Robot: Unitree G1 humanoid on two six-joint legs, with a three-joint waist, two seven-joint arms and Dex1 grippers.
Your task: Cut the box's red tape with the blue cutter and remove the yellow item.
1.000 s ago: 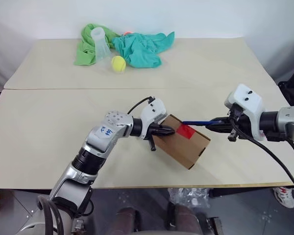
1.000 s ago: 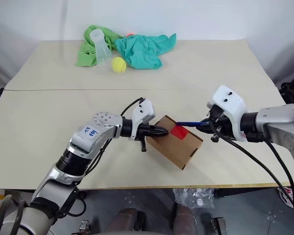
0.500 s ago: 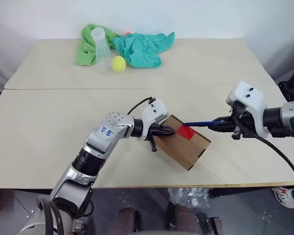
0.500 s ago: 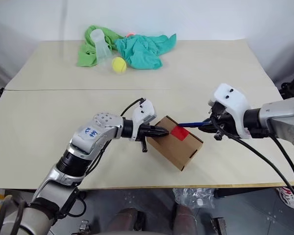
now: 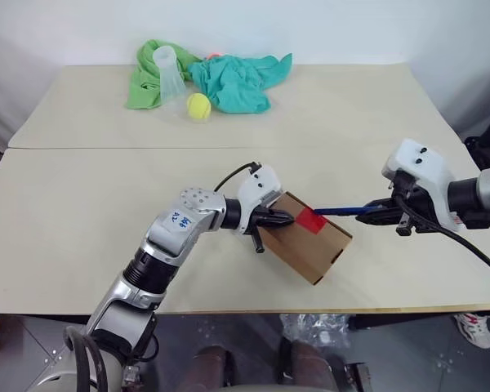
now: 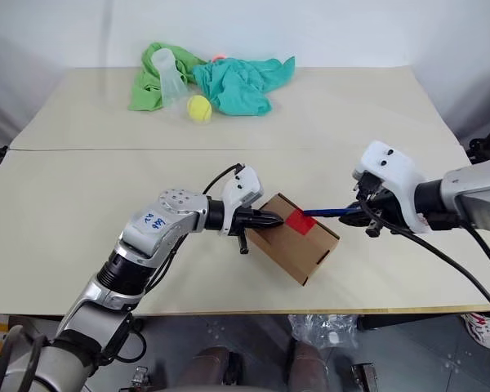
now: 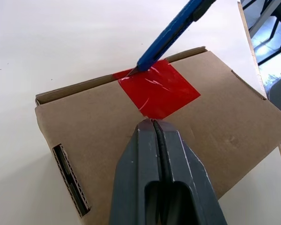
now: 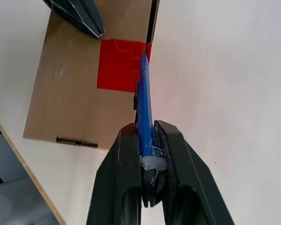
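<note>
White sticker on the left forearm with blue handwriting, unreadable. Box [image 5: 304, 246] sits at 6 o'clock on the table [image 5: 82, 212], near the front edge, flaps closed, red tape [image 7: 158, 89] on top. Left pincer [image 5: 283, 219] fingers together, tips pressed on the box top just beside the tape. Right pincer [image 5: 371, 214] clamped on the blue cutter [image 5: 338, 211], tip at the tape's edge by the flap seam. Versus a second ago, right pincer has drawn back toward 3 o'clock; box unmoved. Open table at 9 o'clock; cloths [image 5: 229, 77], tennis ball [image 5: 198, 106], cup [image 5: 168, 72] at 12.
</note>
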